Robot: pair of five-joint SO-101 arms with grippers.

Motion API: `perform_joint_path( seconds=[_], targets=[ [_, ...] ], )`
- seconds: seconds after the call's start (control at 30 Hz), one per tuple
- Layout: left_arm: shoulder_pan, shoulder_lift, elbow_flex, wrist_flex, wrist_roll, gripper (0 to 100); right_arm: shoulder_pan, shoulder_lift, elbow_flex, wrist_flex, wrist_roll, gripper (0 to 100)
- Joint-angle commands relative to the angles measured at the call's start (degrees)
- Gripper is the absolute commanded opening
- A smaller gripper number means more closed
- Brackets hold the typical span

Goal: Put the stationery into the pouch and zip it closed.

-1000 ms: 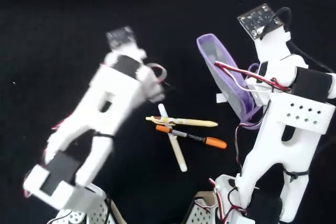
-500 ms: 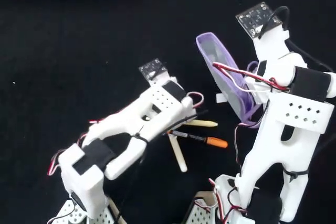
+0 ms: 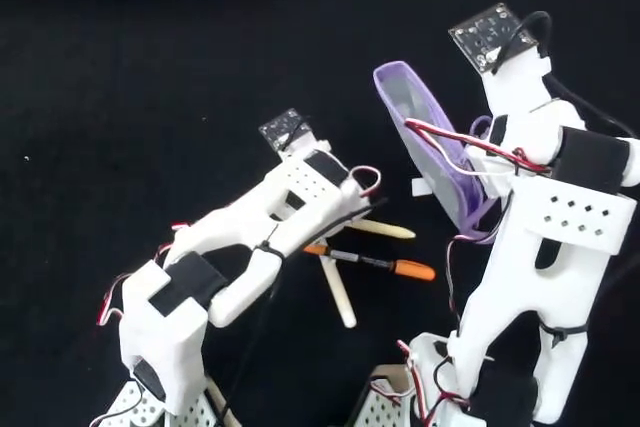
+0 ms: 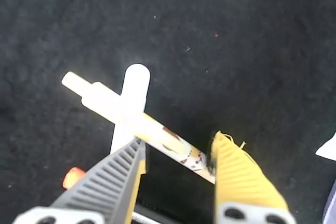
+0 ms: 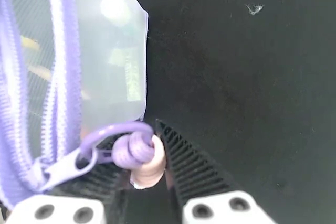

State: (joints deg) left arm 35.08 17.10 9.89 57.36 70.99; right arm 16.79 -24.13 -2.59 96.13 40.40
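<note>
Three pens lie crossed on the black table: one cream pen, one white pen and one orange-capped marker. The left gripper stands over the cream pen, fingers parted either side of it (its brown print cannot be read). One purple pouch, tilted up beside the pens, is pinched at its zipper end by the right gripper
</note>
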Motion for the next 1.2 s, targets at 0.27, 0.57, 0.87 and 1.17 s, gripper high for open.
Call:
perform_joint_path(
  seconds=[0.27,0.57,0.87,1.17],
  targets=[
    [-0.9,2.8,-2.2,-0.7,-0.2,6,-1.1,-1.4,0.0,-1.0,-0.7,1.1],
    [-0.8,9.1,-10.0,-0.4,-18.8,3,-1.1,-1.7,-0.6,1.0,-0.7,1.1],
    [-5.7,2.9,-20.3,11.8,-19.1,3,-1.0,-1.7,-0.5,1.0,-0.7,1.1],
    [-19.3,-2.8,-29.0,14.9,-18.9,3,-1.0,-1.7,-0.5,1.0,-0.7,1.1]
  ],
)
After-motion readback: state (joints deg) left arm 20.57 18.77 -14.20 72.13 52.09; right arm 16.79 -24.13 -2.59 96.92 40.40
